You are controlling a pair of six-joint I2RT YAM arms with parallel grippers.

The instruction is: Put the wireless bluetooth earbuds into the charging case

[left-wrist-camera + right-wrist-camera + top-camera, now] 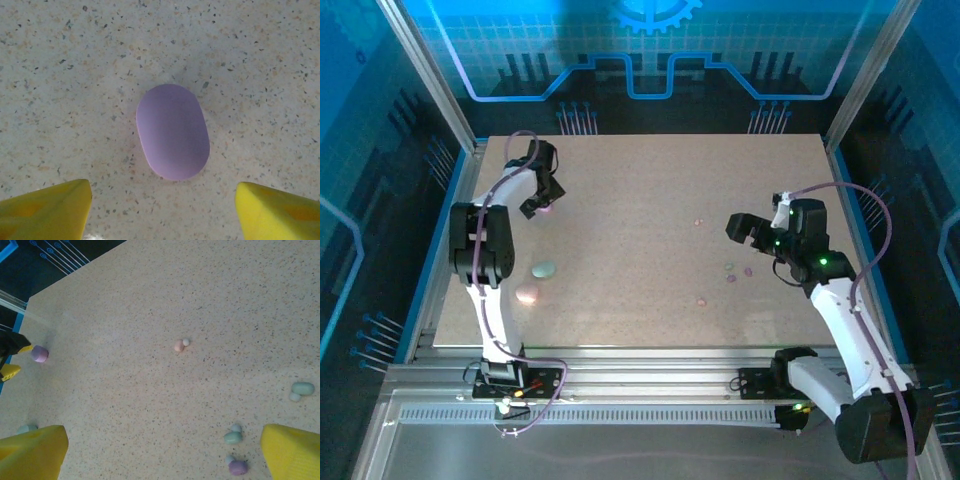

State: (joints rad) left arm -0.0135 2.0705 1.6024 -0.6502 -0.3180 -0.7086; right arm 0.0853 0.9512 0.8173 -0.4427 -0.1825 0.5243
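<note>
Speckled tabletop: left gripper jaws apart over the purple case. Its smooth shell could squirt free when pinched; right gripper gapes.

Top view: the earbuds at 3 o'clock are specks, too small to tell shape or orientation. The purple case at 10 o'clock is mostly hidden under the left gripper. Left wrist view: the left fingers are cut off by the bottom edge, tips at 5 and 7 o'clock. Right wrist view: the right fingers are clipped the same way, with a pale green lump at 8 o'clock half hidden behind one.
</note>
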